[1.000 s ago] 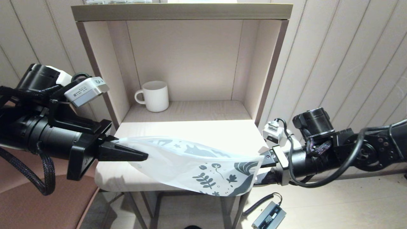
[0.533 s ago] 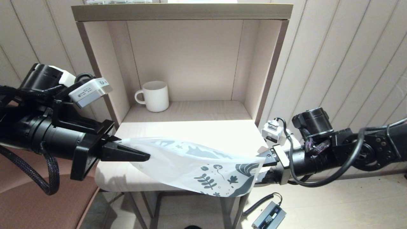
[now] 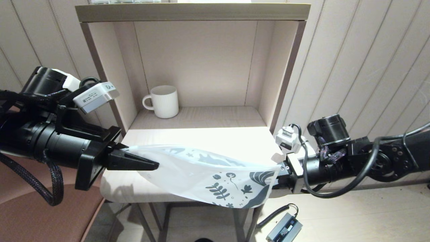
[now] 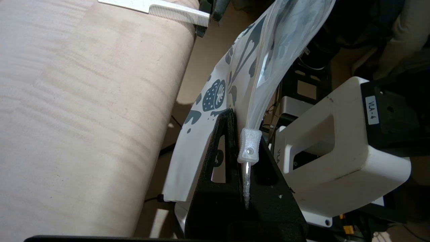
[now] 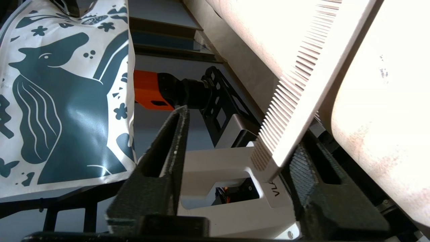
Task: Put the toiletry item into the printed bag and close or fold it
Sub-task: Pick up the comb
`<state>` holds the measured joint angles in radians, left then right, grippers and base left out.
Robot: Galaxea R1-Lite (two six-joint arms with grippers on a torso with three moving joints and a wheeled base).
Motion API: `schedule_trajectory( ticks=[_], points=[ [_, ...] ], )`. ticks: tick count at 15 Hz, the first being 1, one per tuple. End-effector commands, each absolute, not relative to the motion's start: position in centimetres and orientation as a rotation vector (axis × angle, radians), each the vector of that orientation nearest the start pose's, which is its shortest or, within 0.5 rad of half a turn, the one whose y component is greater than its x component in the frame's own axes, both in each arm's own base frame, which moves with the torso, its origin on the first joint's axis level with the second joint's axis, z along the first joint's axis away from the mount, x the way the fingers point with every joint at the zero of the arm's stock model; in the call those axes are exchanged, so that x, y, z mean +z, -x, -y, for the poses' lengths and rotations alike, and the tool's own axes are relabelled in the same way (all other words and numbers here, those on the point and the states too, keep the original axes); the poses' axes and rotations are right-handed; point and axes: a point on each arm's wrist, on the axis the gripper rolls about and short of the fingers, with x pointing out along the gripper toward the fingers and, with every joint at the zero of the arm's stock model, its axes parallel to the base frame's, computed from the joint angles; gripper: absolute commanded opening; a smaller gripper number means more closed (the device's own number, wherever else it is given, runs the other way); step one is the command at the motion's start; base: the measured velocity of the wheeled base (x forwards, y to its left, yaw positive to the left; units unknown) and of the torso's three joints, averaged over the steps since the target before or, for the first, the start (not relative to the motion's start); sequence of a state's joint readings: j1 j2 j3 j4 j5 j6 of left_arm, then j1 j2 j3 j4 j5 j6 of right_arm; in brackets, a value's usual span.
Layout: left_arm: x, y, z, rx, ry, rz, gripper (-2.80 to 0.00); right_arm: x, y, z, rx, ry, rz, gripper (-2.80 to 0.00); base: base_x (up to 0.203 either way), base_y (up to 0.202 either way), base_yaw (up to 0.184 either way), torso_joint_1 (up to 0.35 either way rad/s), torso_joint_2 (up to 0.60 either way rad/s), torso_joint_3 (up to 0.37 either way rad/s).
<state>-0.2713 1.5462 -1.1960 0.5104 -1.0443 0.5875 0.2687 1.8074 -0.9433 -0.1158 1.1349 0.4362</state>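
- My left gripper (image 3: 147,164) was clamped on the zip-slider end of the flat white pouch with dark blue leaf print (image 3: 215,178), which hung off the table's (image 3: 141,191) front edge, probably so its mouth faced my other arm.
- My right gripper (image 5: 235,161) stood spread, the long white fine-toothed plastic comb (image 5: 295,97) between its fingers but ungripped, at the table's right edge beside the pouch, not yet inside.
- Farther back, a white ribbed mug (image 3: 163,101) sat in the shelf (image 3: 191,11) alcove.
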Motion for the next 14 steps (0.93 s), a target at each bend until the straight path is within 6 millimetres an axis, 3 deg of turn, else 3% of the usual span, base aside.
schedule_trajectory(
  ticks=[1,10,12,14],
  points=[
    [24.1,-22.8,8.4,-1.422,-0.123,-0.462,-2.8,14.6,-29.0,-10.1,1.17,-0.696,-1.04,-2.8,0.0,0.0,0.0,0.0,0.0,0.0],
    [24.0,-22.8,8.4,-1.421,-0.123,-0.463,-2.8,15.3,-28.6,-10.1,1.182,-0.684,-1.017,-2.8,0.0,0.0,0.0,0.0,0.0,0.0],
    [24.1,-22.7,8.4,-1.419,-0.125,-0.461,-2.8,17.3,-27.3,-10.0,1.212,-0.642,-0.95,-2.8,0.0,0.0,0.0,0.0,0.0,0.0],
    [24.3,-22.8,8.3,-1.408,-0.135,-0.46,-2.8,20.6,-25.5,-10.4,1.203,-0.554,-0.827,-2.8,0.0,0.0,0.0,0.0,0.0,0.0]
  ],
)
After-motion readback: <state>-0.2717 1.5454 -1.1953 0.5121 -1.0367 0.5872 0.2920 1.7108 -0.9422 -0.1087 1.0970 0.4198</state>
